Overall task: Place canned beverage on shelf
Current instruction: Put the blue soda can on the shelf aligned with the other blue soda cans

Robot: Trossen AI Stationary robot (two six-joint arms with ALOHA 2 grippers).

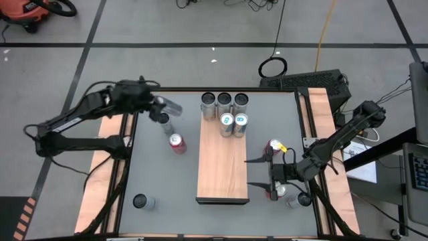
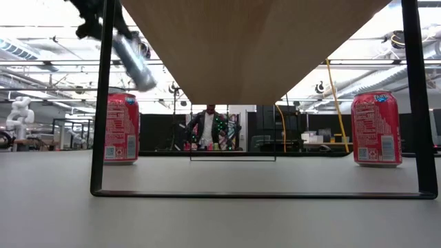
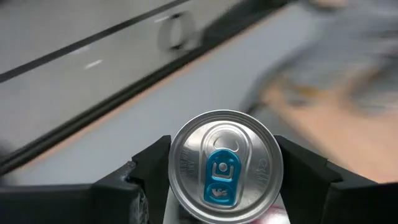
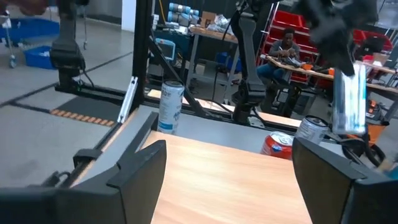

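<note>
Holding a silver can point(image 3: 225, 167) up off the desk point(image 1: 154, 174), left claw point(image 1: 162, 107) pinching it; right claw point(image 1: 257, 172) spread beside the shelf point(image 1: 222, 167).

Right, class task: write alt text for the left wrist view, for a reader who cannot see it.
A silver can with a blue pull tab fills the lower centre, seen top-on and gripped between the left gripper's dark jaws. Behind it, blurred, lie the grey tabletop and the light-brown wooden shelf.

twelve cans point(image 1: 227, 125), one shelf point(image 1: 223, 167)
</note>
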